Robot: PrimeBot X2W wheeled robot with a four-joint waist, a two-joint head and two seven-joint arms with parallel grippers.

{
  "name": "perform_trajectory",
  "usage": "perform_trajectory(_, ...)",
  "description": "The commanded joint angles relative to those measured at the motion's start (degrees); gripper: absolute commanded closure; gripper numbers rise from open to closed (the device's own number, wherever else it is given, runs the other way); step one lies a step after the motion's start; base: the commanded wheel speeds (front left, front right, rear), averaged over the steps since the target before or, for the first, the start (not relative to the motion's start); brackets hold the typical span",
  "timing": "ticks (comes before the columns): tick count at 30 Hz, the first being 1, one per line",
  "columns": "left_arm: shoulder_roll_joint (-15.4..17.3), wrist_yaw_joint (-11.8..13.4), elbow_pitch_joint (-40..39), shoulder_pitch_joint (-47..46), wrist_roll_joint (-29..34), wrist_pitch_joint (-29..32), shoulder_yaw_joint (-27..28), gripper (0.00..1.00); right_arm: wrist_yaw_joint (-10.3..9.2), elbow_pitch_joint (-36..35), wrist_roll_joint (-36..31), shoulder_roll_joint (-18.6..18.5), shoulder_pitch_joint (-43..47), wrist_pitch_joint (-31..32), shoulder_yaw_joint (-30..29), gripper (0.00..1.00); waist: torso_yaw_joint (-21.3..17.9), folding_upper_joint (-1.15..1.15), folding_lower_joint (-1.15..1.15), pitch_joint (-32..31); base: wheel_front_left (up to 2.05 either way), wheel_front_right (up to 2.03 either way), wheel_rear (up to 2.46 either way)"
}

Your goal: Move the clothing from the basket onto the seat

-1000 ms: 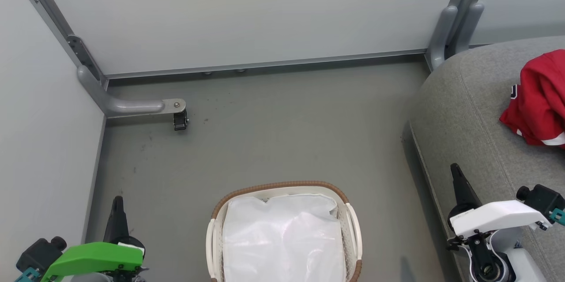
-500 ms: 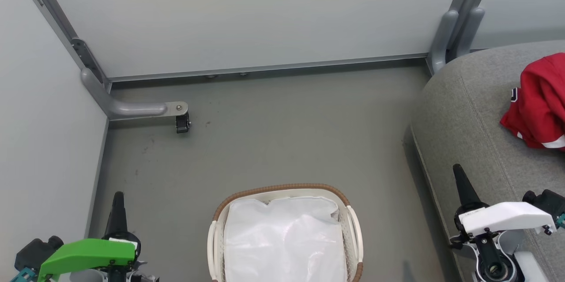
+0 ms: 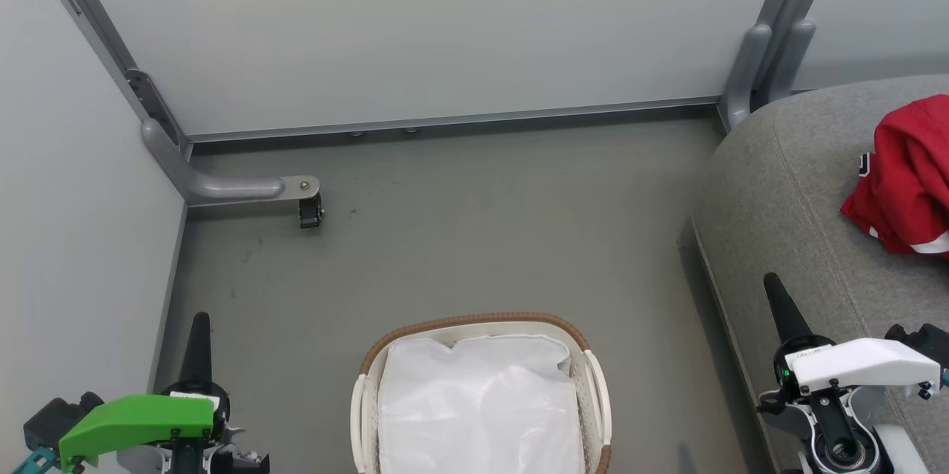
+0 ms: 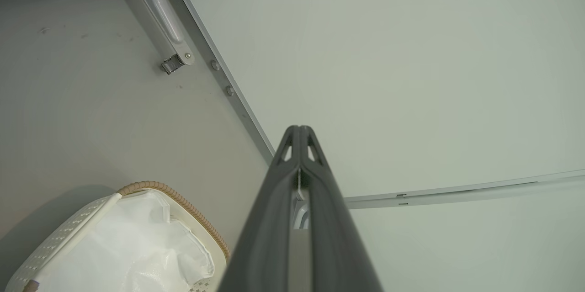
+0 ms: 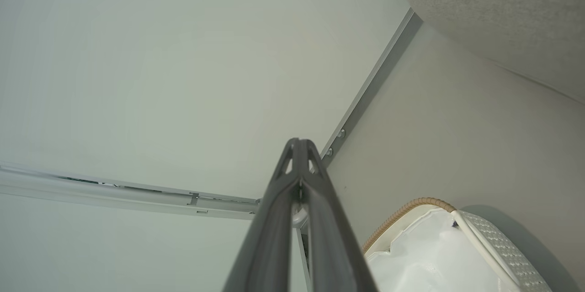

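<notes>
Well, the pale grey wall panels (image 3: pixel 415 29) took up the whole back of the head view, and below them ran the dull grey floor (image 3: pixel 482 237), scuffed here and there. Over on the robot's right sat the large grey woven-fabric seat (image 3: pixel 786 192), rounded corner forward, stitched seam running down its top. Down at the bottom centre stood the oval white plastic laundry basket (image 3: pixel 474 323), on the floor and well apart from the seat, brown woven-look rim showing at its far end. Inside it lay the crumpled white liner (image 3: pixel 478 407), spread across the opening.

And the bright red sports clothing (image 3: pixel 908 177)? Up on the seat it was, bunched in a heap at the right edge of the head view and cut off by it, a white trim band showing along the lower fold and a scrap of dark print on its left side.

Left gripper (image 3: pixel 199 320), under its green housing, hung low beside the left wall, well apart from the basket; its wrist view showed the two dark fingers pressed together, nothing between them. Right gripper (image 3: pixel 771 282), white housing, hovered by the seat's front edge, its fingers likewise closed tip to tip and empty.

Smallest of all, a grey metal bracket with a black caster (image 3: pixel 308 211) sat near the left corner.
</notes>
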Motion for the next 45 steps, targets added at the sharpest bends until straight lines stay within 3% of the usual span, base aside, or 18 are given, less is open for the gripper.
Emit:
perform_trajectory(1, 0.5, -0.4, -0.6, -1.4, -1.5, 0.3, 0.3, 1.00, -0.02, -0.7, 1.4, -0.2, 0.5, 0.3, -0.3, 1.00, 0.0, 0.00, 0.00, -0.1, 0.00, 0.00, 0.00)
perform_trajectory(45, 0.6, -0.5, -2.1, -2.4, -19.6, 5.3, 0.9, 1.00, -0.04, -3.2, 20.8, 0.1, 1.7, 5.4, -2.2, 1.00, 0.9, 0.00, 0.00, -2.2, 0.00, 0.00, 0.00)
